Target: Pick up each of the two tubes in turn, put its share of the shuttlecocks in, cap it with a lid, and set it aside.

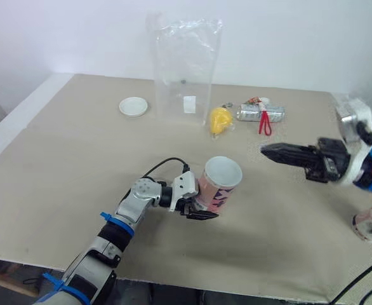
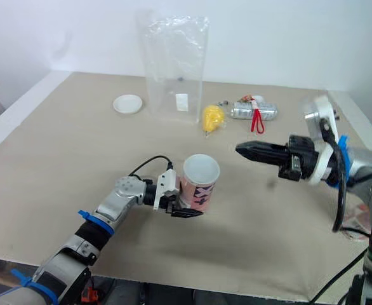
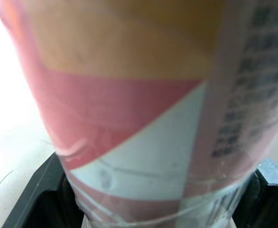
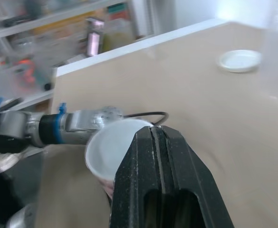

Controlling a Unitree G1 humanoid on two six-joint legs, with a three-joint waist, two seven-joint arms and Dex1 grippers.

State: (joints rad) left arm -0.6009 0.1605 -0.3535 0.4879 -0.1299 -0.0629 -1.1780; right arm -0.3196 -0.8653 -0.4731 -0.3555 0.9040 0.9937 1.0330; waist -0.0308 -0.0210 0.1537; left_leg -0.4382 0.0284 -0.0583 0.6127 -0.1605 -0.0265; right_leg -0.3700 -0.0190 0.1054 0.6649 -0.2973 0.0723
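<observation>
While the left gripper [image 1: 202, 206] clamps the tube [image 1: 221, 181], the right gripper [image 1: 268, 151], pinched shut and empty, should open for that same tube.

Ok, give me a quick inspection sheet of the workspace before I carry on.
Surface: beige table, nothing spilled.
Job's things: tube tilted, mouth open, nothing seen inside; white lid at the back.
Clutter: clear bag, yellow thing, silver can with red strap.
Grippers: left gripper shut on tube; right gripper shut, empty, apart from tube.
Cables: black cable looped at left wrist.
Surroundings: white wall behind.
</observation>
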